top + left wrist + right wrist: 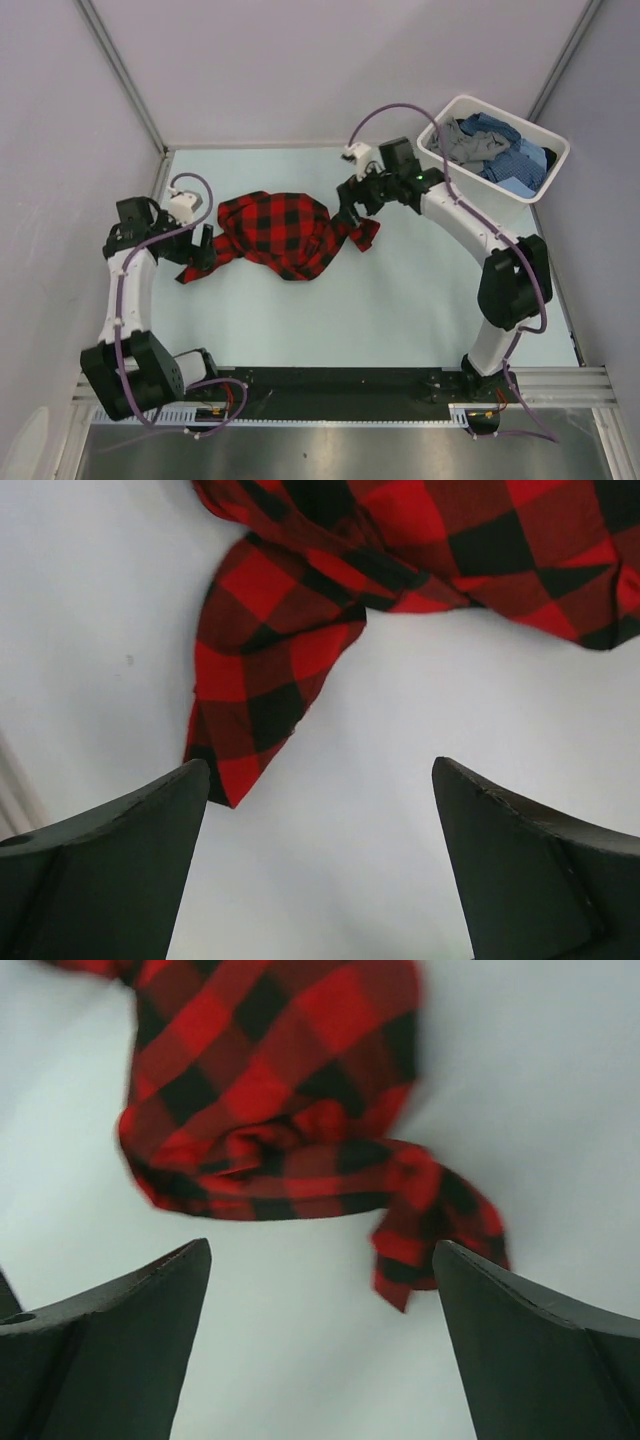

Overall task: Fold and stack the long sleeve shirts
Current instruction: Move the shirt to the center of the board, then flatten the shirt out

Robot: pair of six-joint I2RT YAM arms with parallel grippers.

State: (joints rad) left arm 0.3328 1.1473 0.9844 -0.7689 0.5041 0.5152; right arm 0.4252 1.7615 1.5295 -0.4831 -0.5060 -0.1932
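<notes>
A red-and-black check shirt (275, 232) lies crumpled on the table's middle, one end trailing left (262, 675), another bunched at the right (270, 1090). My left gripper (203, 250) is open and empty, just above the shirt's left tail. My right gripper (347, 212) is open and empty, above the shirt's right end (430, 1230). Blue check and grey shirts (495, 150) lie heaped in the white tub (438, 158).
The white tub stands at the back right beside the right arm's elbow. Grey walls close the table on the left, back and right. A black rail (340, 385) runs along the near edge.
</notes>
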